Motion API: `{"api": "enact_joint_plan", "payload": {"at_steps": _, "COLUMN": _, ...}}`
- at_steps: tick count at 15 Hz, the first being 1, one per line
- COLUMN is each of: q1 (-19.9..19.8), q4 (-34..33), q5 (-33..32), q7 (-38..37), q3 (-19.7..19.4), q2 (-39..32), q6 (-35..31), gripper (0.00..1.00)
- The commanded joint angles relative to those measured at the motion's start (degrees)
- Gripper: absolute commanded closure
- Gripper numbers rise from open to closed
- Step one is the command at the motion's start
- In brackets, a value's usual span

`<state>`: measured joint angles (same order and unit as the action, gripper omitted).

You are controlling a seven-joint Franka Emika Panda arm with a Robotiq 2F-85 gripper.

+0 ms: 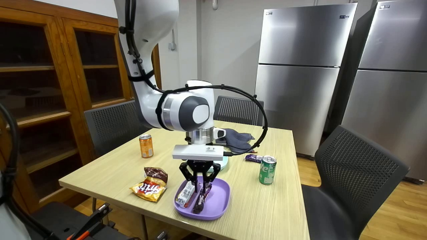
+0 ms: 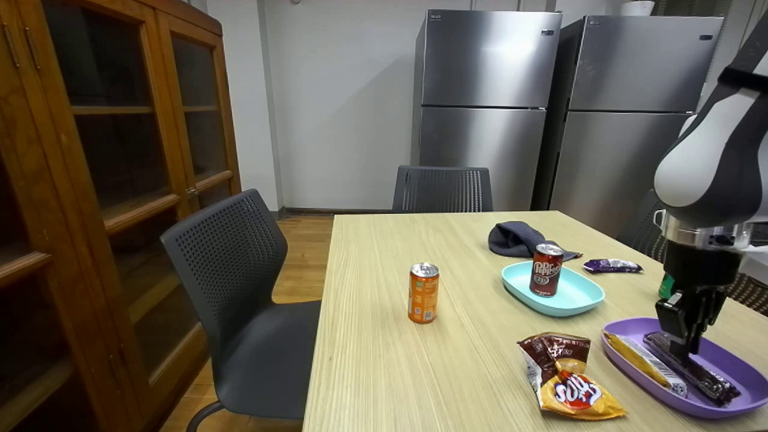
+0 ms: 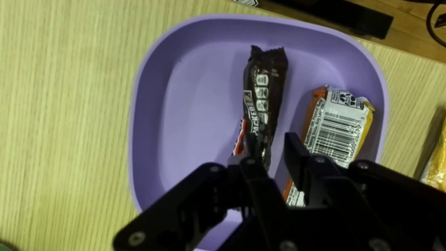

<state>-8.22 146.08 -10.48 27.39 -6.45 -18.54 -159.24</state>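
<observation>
Dr Pepper on red can [image 2: 546, 271], PACKED on brown wrapper [image 3: 267, 92], Fritos (partly legible) on snack bag [image 1: 150, 186]

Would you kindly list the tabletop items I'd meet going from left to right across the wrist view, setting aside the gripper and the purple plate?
Green can (just a sliver in the corner) → brown-wrapped candy bar → barcoded snack bar → yellow snack bag, cut off by the frame.

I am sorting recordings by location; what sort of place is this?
Probably a break room or shared kitchen: two top-freezer refrigerators stand side by side, and perforated-back chairs are set around a wood-grain table.
</observation>
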Motion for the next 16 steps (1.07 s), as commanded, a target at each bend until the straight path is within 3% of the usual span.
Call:
{"api": "enact_joint_plan", "payload": {"at_steps": 1, "q1": -0.4, "q4": 0.3, "q5": -0.4, "q7": -2.8, "q3": 0.8, "q2": 1.0, "q6": -0.5, "gripper": 0.43}}
{"api": "enact_joint_plan", "payload": {"at_steps": 7, "q1": 0.5, "q4": -1.0, "q5": 0.2, "q7": -10.2, "q3": -0.6, "q2": 2.8, "q6": -0.1, "gripper": 0.01}}
{"api": "enact_joint_plan", "payload": {"at_steps": 16, "q1": 3.0, "q4": -10.4, "q5": -0.5, "q7": -29.9, "q3": -6.5, "q2": 2.5, "q6": 7.3, "gripper": 0.0}}
